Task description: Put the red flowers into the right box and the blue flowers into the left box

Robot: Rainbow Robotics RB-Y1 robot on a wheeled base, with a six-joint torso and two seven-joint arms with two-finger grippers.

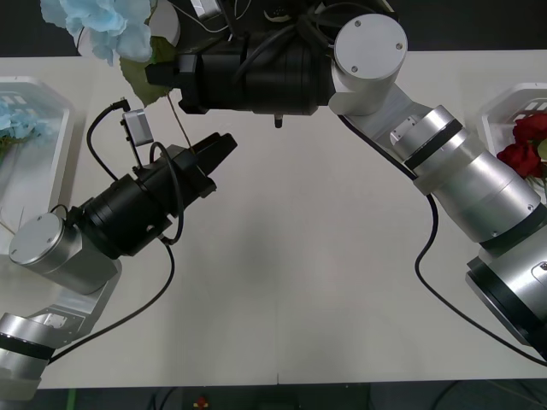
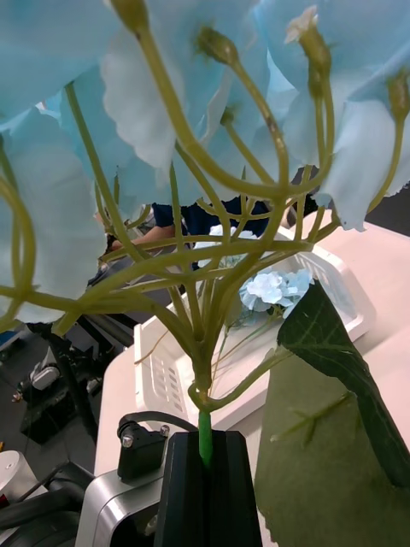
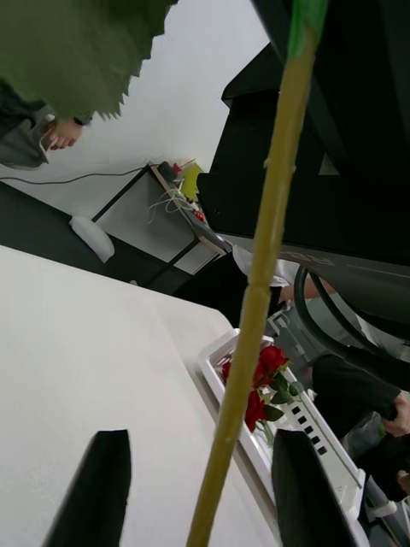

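Spanning the room, a white table (image 1: pixel 299 256) bears both boxes.

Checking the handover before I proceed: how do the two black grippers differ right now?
The right gripper is shut on the green stem of a pale blue flower cluster, holding it high near the table's far left; the left gripper is open and holds nothing. The left gripper sits lower, just beneath the right arm, with the stem hanging between its fingers. Both have black fingers.

No readable text, label, brand, number or sign except pale lettering on the black arm housing: none on trays, table or background clutter.
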